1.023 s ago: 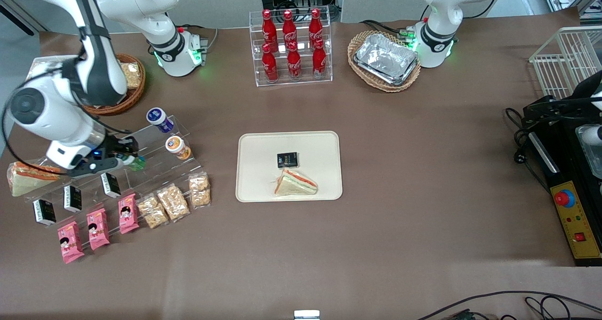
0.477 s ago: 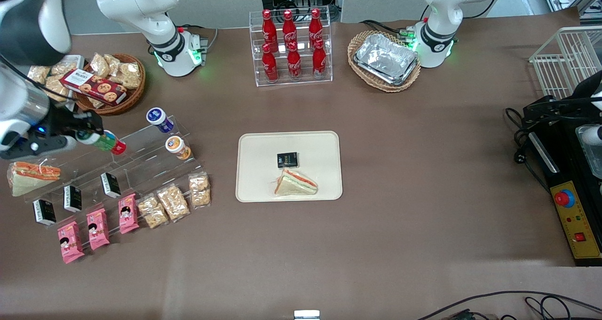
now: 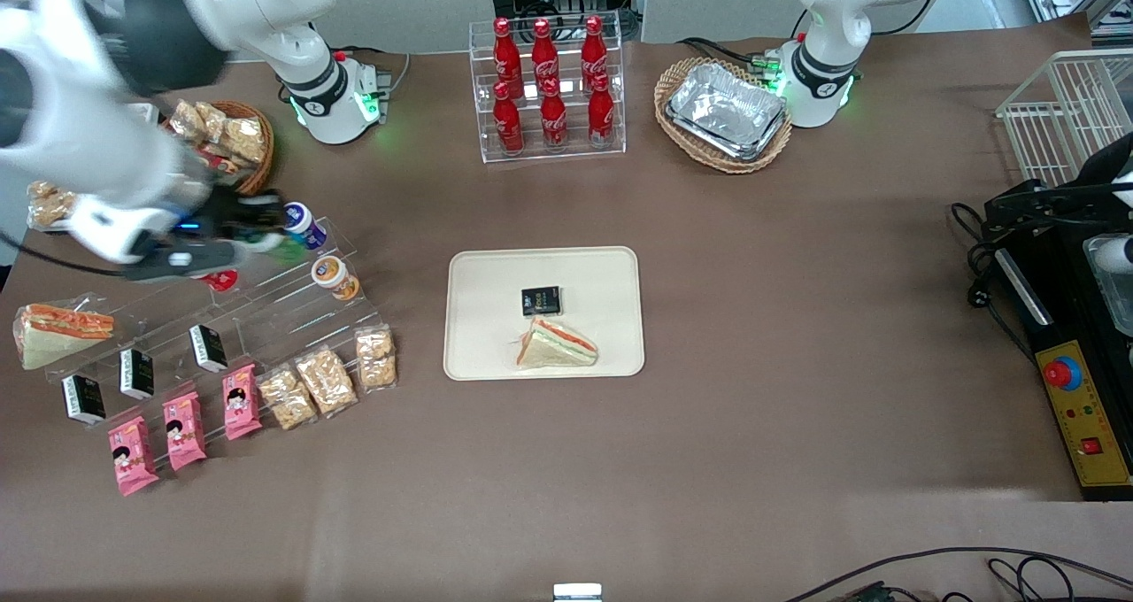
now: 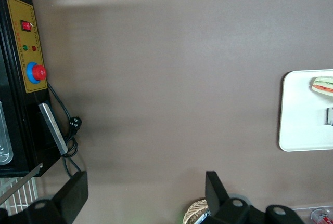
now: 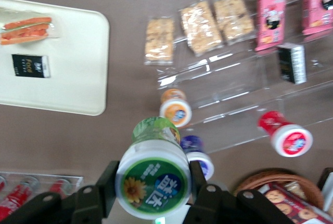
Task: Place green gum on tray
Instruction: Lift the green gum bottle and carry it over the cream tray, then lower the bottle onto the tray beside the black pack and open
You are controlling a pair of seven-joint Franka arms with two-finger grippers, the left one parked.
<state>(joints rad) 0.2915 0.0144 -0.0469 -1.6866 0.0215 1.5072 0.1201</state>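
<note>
The green gum [image 5: 153,174] has a green body and a white lid with a green-rimmed label. It sits between the fingers of my right gripper [image 5: 153,183], which is shut on it. In the front view the gripper [image 3: 258,230] holds the gum [image 3: 282,245] above the clear stepped stand [image 3: 265,305], beside the purple bottle [image 3: 299,223]. The cream tray [image 3: 496,292] lies at the table's middle, well apart from the gripper. It holds a sandwich [image 3: 556,343] and a black packet [image 3: 541,300]. The tray also shows in the right wrist view [image 5: 67,73].
An orange bottle [image 3: 332,276] and a red bottle [image 3: 219,279] lie on the stand, with black boxes, pink packs and nut bars [image 3: 326,379] nearer the camera. A snack basket [image 3: 232,146], a cola rack [image 3: 549,88] and a foil-tray basket [image 3: 724,113] stand farther back.
My gripper has lifted the green gum off the stand's lower step, swung out toward the working arm's end, then come back over the stand beside the purple bottle.
</note>
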